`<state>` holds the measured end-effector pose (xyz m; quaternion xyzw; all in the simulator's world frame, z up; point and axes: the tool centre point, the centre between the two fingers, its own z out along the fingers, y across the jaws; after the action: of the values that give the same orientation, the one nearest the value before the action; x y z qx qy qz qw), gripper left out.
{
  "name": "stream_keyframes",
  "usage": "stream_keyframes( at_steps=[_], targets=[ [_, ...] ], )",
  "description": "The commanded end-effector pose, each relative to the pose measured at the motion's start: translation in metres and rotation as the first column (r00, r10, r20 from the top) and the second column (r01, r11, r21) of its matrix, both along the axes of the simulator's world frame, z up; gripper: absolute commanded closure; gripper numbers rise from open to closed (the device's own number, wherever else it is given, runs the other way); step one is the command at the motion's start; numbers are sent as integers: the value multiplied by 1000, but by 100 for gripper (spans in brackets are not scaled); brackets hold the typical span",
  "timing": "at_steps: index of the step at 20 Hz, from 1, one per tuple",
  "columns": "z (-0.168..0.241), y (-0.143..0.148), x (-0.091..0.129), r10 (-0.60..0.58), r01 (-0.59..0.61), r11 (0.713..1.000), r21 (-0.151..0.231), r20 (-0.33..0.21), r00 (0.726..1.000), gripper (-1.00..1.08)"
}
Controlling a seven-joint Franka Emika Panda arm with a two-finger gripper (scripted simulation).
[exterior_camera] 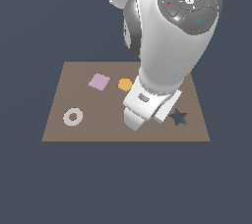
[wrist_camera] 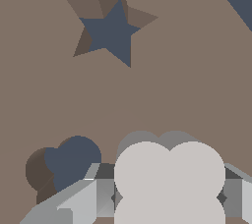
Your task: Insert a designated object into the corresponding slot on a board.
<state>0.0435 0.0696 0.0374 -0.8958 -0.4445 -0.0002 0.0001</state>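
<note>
In the wrist view, the designated object (wrist_camera: 170, 181), an off-white four-lobed clover piece, fills the space between my fingers (wrist_camera: 81, 203). My gripper (wrist_camera: 167, 199) is shut on it, just above the brown board (wrist_camera: 187, 85). The slot (wrist_camera: 69, 161), a dark clover cutout, lies beside the piece, offset to one side and partly hidden by a finger. The exterior view hides the piece, the slot and my fingertips behind the arm's white hand (exterior_camera: 142, 105), which hangs low over the board (exterior_camera: 98, 129) toward that view's right.
A dark star-shaped cutout (exterior_camera: 178, 117) (wrist_camera: 110, 29) lies close to my hand. On the board sit a pink square (exterior_camera: 99, 81), an orange piece (exterior_camera: 125, 84) and an off-white ring (exterior_camera: 73, 117). Dark floor surrounds the board.
</note>
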Motion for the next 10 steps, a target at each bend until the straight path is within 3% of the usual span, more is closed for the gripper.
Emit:
stream_keyframes(
  at_steps=[1, 10],
  targets=[
    [1, 9, -12, 95, -95, 996, 0, 1, 996, 108],
    [3, 25, -43, 306, -306, 952, -1, 0, 952, 108]
  ],
)
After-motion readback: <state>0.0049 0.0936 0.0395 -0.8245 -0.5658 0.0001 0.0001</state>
